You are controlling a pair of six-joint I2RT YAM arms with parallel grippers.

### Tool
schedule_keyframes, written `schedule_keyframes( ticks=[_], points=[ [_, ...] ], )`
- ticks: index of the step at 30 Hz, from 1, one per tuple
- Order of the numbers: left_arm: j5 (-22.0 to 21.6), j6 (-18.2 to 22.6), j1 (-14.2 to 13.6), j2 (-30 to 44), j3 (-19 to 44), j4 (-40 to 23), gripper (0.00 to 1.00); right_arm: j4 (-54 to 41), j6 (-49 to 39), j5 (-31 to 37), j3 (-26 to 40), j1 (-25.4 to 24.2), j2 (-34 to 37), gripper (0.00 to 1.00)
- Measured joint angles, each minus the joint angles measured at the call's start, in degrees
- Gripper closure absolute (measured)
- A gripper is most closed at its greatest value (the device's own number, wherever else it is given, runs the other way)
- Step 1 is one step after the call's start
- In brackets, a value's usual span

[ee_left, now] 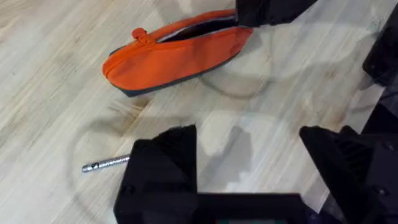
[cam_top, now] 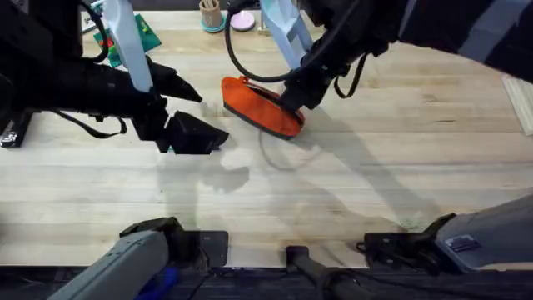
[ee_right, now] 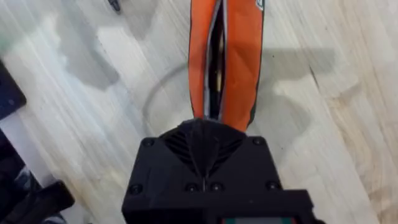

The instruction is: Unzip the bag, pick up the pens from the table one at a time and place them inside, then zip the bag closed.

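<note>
The orange bag (cam_top: 260, 106) lies on the table (cam_top: 375, 167) near its far middle, its zipper partly open along the top. The right gripper (cam_top: 291, 98) is held above the bag's near end with fingers closed together. The left gripper (ee_left: 249, 168) hangs wide and holds nothing, just over the silver-grey pen (ee_left: 104, 164), which lies flat beside the bag
</note>
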Motion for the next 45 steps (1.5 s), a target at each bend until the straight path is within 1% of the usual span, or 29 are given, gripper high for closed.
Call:
schedule_keyframes(
  ticks=[12,20,30,39,45],
  points=[
    [0.0,-0.3,0.0,0.0,0.0,-0.1,0.005,3.2,-0.7,-0.1,0.0,0.0,0.8,0.974],
    [0.0,-0.3,0.0,0.0,0.0,-0.2,0.005,5.2,-1.8,-0.1,0.1,0.0,3.3,0.974],
    [0.0,-0.5,0.0,0.0,0.0,-1.0,0.006,8.1,-3.0,-0.1,0.1,0.0,4.7,0.973],
    [0.0,-0.7,0.0,0.0,0.0,-1.5,0.006,9.3,-3.4,-0.5,0.4,0.0,8.3,0.974],
    [0.0,-0.9,0.0,0.0,0.0,-1.5,0.006,9.5,-3.4,-0.6,0.4,0.0,8.9,0.974]
  ],
)
